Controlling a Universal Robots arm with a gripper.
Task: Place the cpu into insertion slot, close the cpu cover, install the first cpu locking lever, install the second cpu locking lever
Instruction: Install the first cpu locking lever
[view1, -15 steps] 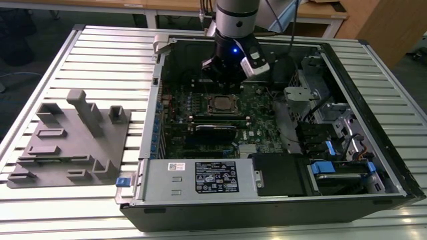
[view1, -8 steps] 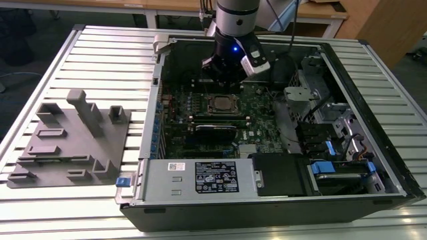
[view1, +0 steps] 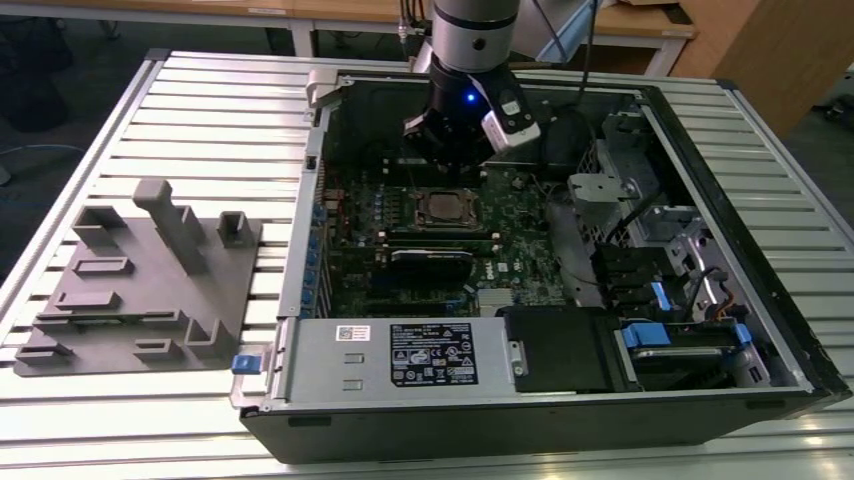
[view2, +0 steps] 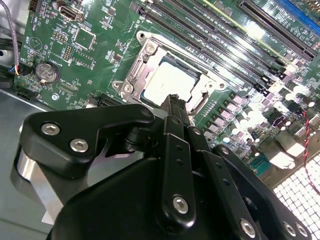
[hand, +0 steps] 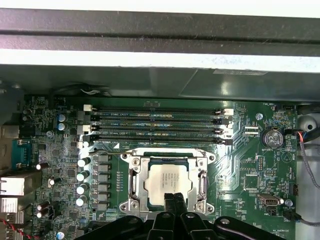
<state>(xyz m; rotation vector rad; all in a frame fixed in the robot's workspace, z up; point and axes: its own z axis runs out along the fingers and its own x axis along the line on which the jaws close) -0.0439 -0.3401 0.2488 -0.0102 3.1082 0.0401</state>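
The cpu (hand: 167, 179) (view2: 170, 80) lies flat in the insertion slot (view1: 445, 208) on the green board, its silvery top facing up. The cpu cover (hand: 133, 176) (view2: 136, 71) is down around the chip, framing it. My gripper (hand: 174, 198) (view2: 175, 101) hangs just above the socket's near edge, its two black fingers pressed together with nothing between them. In the exterior view the gripper (view1: 447, 160) sits inside the open computer case, right behind the socket. The fingers hide part of the socket's edge in both wrist views.
Long memory slots (hand: 157, 125) run beside the socket. A black card (view1: 430, 262) lies in front of it, with the power supply (view1: 400, 355) and drive bays with blue tabs (view1: 667, 335) nearer. A grey fixture block (view1: 147, 280) sits on the slatted table (view1: 200, 100).
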